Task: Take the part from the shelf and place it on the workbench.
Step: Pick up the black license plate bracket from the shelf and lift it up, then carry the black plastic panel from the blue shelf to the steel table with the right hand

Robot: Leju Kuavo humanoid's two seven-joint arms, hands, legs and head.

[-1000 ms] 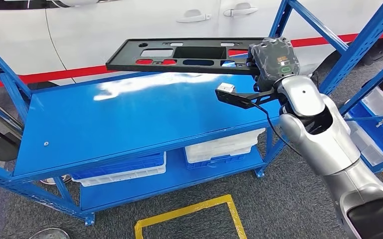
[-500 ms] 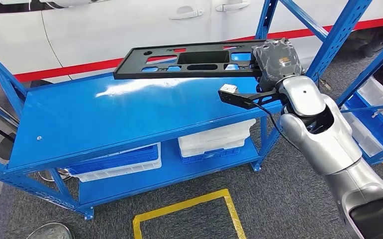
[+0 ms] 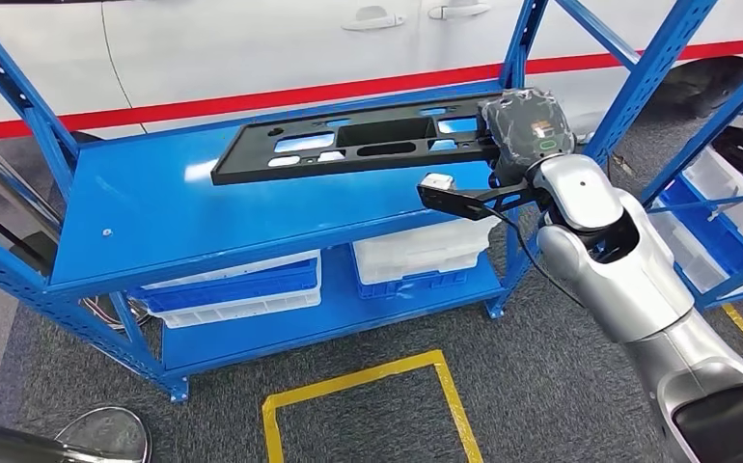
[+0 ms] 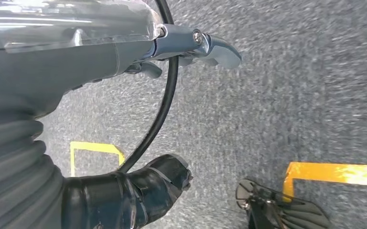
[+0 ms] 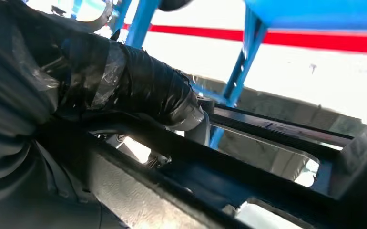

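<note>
Nearest, the robot's left hand [image 4: 172, 52] is hanging beside its body over grey speckled carpet [image 4: 291, 95] marked with yellow tape corners; nothing is lying in it, though whether its fingers are spread or curled is not something I can tell. Further out, the silver right arm [image 3: 609, 260] is reaching forward, and its right hand [image 3: 530, 130] is grasping one end of the long flat black plastic panel with rectangular cut-outs [image 3: 348, 145], the taped dark thumb [image 5: 143, 90] lying across the panel's rim. The panel is being carried level above the glossy blue metal shelf top [image 3: 155, 212], apparently clear of it — the gap is hard to judge. Over the last second the whole scene has been sliding across the head view, so the robot is turning or stepping while the panel is staying fixed against the hand. That suggests the pick-up is done and the carry toward the workbench is beginning. Beyond, a white car body with a red stripe [image 3: 252, 48] is standing behind the rack.
</note>
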